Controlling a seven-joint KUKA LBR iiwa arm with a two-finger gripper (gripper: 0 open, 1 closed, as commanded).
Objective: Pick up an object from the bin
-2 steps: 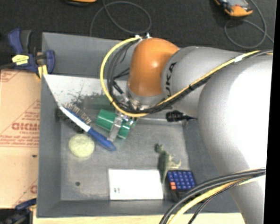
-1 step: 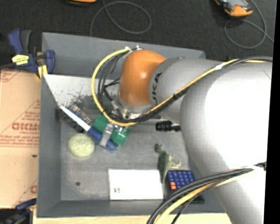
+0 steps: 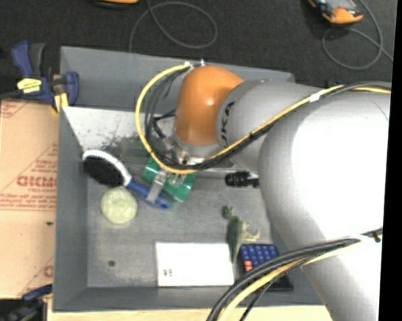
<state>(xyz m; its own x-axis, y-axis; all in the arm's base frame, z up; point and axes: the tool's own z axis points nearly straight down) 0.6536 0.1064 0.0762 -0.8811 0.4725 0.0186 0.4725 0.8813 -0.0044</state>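
Directly under the tool (image 3: 160, 183) lies a green block (image 3: 180, 187), mid-bin.

The grey metal bin (image 3: 73, 250) carries on its floor a blue-handled black brush (image 3: 105, 169), a pale round ball (image 3: 119, 206) just beside it, a green block (image 3: 179, 187), a white card (image 3: 193, 263), a dark green figure (image 3: 235, 230) and a blue keypad (image 3: 258, 253).

arm (image 3: 322, 171): silver-grey rounded links | wrist cover (image 3: 204, 102): orange dome | cables (image 3: 140, 115): yellow, black, looped | lettering (image 3: 227, 121): KUKA
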